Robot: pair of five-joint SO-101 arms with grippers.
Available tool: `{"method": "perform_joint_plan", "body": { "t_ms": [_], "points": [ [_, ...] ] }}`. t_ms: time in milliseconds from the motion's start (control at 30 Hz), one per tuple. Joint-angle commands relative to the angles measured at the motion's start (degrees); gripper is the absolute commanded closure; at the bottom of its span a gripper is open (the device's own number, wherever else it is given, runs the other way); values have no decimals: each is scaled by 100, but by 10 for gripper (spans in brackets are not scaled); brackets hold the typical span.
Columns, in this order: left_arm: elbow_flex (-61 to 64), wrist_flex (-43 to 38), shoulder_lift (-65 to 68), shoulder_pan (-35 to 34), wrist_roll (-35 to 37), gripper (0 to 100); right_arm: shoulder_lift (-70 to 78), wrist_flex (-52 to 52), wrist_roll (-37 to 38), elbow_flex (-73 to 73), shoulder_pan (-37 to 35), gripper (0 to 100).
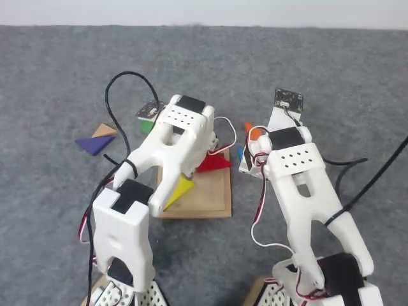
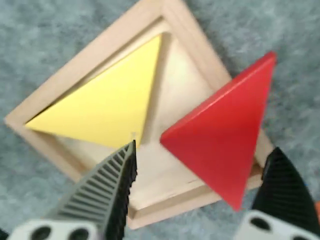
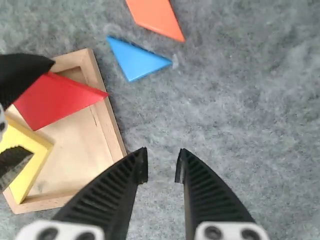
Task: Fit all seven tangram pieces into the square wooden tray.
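Two pieces at the tray (image 2: 87,69): yellow triangle (image 2: 105,105) flat inside, red triangle (image 2: 222,135) tilted across its rim. Left gripper (image 2: 202,150) above tray, jaws wide, empty. Right gripper (image 3: 161,155) beside tray over bare carpet (image 3: 250,100), jaws barely apart, empty. Green piece (image 1: 146,125) past tray, mostly hidden by left arm (image 1: 172,146).

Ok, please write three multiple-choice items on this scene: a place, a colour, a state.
1. Where is the yellow triangle? A) inside the tray B) far outside the tray C) held up in the air
2. Which colour is the piece crossing the tray rim? A) green B) red C) purple
3. The right claw is: A) shut on a piece B) open, holding nothing C) shut on the rim
Answers: A, it lies within the rim; B, the red triangle overhangs the rim; B, it stands open with nothing inside.
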Motion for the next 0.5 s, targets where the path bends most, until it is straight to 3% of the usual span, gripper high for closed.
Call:
{"method": "perform_joint_plan", "body": {
  "t_ms": [0, 100, 200, 467],
  "points": [
    [-374, 457, -88, 35, -141, 623, -312, -101, 97, -26, 84, 901],
    [-646, 985, -88, -35, -167, 623, -312, -101, 97, -35, 84, 901],
    [-699, 1011, -97, -281, -607, 625, -312, -101, 105, -44, 84, 901],
    [-541, 1020, -527, -607, -2840, 625, -312, -101, 105, -44, 84, 901]
  ]
}}
